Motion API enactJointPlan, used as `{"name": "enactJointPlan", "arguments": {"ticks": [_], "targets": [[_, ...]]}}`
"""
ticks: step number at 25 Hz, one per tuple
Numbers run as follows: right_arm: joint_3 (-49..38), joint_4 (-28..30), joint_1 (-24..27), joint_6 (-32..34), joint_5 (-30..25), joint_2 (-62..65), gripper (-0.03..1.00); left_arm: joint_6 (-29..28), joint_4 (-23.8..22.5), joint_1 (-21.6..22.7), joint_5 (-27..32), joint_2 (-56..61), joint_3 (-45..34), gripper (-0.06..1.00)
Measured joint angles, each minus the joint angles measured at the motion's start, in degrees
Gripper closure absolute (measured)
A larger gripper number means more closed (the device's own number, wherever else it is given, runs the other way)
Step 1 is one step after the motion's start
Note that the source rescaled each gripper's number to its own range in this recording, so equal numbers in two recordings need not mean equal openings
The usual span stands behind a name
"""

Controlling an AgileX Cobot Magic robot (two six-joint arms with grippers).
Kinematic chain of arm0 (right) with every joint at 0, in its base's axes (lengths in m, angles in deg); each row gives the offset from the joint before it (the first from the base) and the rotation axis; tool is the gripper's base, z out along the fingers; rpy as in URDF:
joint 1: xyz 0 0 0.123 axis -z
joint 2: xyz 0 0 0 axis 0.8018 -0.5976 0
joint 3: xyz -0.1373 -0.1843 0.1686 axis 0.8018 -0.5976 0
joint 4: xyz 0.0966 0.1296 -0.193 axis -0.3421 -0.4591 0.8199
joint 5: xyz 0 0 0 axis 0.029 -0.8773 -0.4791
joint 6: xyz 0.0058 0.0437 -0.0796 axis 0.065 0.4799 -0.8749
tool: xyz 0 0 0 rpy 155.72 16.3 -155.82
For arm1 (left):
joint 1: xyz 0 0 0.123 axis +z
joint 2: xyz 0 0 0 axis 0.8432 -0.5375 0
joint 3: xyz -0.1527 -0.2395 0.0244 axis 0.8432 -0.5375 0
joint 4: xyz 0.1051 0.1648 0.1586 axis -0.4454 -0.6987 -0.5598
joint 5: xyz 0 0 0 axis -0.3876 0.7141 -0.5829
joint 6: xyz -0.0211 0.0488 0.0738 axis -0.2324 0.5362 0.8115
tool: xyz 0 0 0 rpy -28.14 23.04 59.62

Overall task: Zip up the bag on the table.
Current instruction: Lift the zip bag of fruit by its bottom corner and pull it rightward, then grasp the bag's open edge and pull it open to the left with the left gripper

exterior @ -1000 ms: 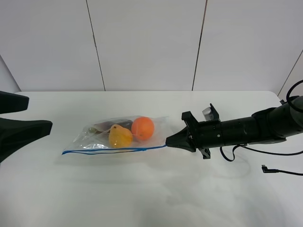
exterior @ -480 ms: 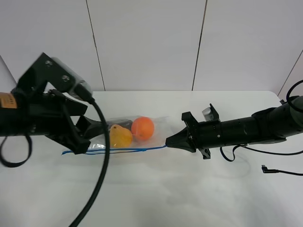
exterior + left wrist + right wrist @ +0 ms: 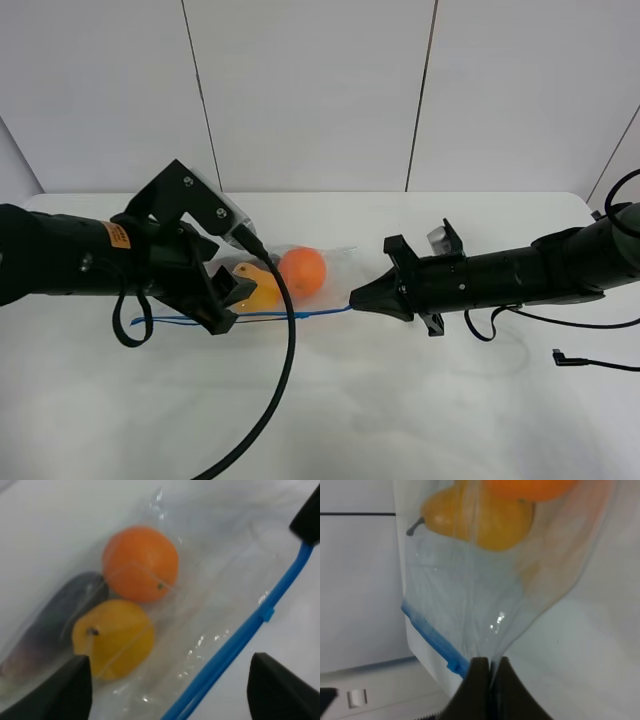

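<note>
The bag (image 3: pixel 330 283) lies flat on the table (image 3: pixel 400 410), a little left of centre, with its long axis running left to right and its blue seal strip (image 3: pixel 300 314) along the near edge. An orange fruit (image 3: pixel 301 271), a yellow fruit (image 3: pixel 115 637) with a short stem and a dark object (image 3: pixel 55 625) show through the clear plastic. The orange lies to the right of the other two.

The right gripper (image 3: pixel 358 298) reaches in from the right, its jaws pressed together on the bag's right end. The right wrist view shows the fingertips (image 3: pixel 481 672) pinching the plastic just beside the strip.

The left gripper (image 3: pixel 238 300) sits over the left half of the bag and hides part of it. Its jaws stand wide apart with nothing held. In the left wrist view its two fingers (image 3: pixel 60 690) flank the yellow fruit and the seal strip. Contact with the plastic cannot be told.
</note>
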Motion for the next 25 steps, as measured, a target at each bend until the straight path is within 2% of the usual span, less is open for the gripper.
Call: {"name": "enactJointPlan", "arguments": {"ticks": [8, 19, 25], "targets": [[2.24, -0.38, 0.00, 1.58, -1.53, 0.00, 0.97, 0.20, -0.71, -6.74, -4.96, -4.72, 0.13, -0.06], [3.32, -0.41, 0.00, 2.45, -2.94, 0.00, 0.97, 0.25, -1.53, -7.13, -7.89, -11.61, 0.40, -0.06], [3.32, 0.24, 0.00, 2.66, -2.98, 0.00, 0.97, 0.58, -1.65, -7.13, -7.36, -15.31, 5.72, -0.06]]}}
